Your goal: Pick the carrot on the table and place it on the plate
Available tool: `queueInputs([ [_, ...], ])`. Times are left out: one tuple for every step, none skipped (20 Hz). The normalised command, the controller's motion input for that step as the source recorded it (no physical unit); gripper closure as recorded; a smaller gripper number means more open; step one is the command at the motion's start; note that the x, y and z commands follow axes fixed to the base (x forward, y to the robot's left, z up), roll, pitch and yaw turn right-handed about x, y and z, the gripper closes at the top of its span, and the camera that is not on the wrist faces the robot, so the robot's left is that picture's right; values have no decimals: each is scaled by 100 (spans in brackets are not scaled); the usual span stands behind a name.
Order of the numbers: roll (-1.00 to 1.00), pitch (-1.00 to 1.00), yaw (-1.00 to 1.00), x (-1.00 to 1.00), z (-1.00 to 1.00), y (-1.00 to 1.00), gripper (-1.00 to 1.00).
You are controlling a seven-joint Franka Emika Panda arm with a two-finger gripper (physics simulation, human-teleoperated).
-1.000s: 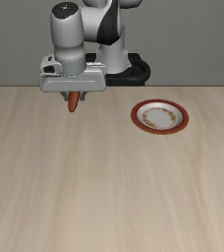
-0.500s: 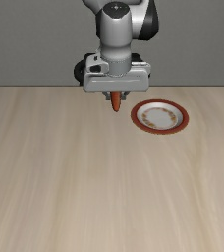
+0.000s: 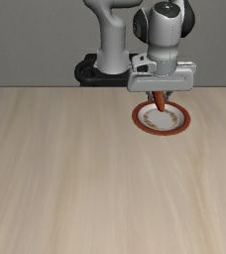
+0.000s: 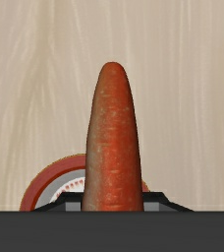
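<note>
In the exterior view the Franka arm (image 3: 113,30) rises from its dark base (image 3: 97,71) at the top of the frame and bends toward the exterior view's right. There the gripper (image 3: 162,98) hangs pointing downward, in the upper right part of the frame. The jaws stand narrow and clamp the carrot (image 3: 161,102) from two sides by its thick end, so the gripper is holding it. The carrot is held roughly level, with its orange tip pointing toward the exterior camera, and it is lifted clear of the wooden table (image 3: 65,179). Directly under it lies the plate (image 3: 138,117), a round dish with a red-brown rim and a pale, speckled middle. The plate rests flat on the table near the far edge, to the exterior view's right of the base. The carrot's tip shows against the plate's far part, and whether it touches the dish or hovers just above it cannot be told from this angle. In the wrist view the carrot (image 4: 114,138) stands out lengthwise from between the two grey fingertips (image 4: 77,205), tapering away from them over the pale wood grain of the table (image 4: 35,79). Part of the plate's red rim (image 4: 43,189) shows just beside the carrot's thick end, close to the fingertips, and the carrot covers much of the dish behind it.
</note>
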Motion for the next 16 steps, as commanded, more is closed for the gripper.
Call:
queueInputs([
  [0, 0, 0, 0, 0, 100, 100],
  [0, 0, 0, -100, 0, 0, 100],
  [0, 0, 0, -100, 0, 0, 100],
  [0, 0, 0, -100, 0, 0, 100],
  [0, 0, 0, -100, 0, 0, 100],
  [0, 0, 0, -100, 0, 0, 100],
  [0, 0, 0, -100, 0, 0, 100],
  [0, 0, 0, -100, 0, 0, 100],
  [0, 0, 0, 0, 0, 100, 100],
  [0, 0, 0, 0, 0, 0, -100],
  [0, 0, 0, 0, 0, 0, -100],
  [0, 0, 0, 0, 0, 0, -100],
  [0, 0, 0, 0, 0, 0, -100],
  [0, 0, 0, 0, 0, 0, -100],
  [0, 0, 0, 0, 0, 0, -100],
  [0, 0, 0, 0, 0, 0, -100],
])
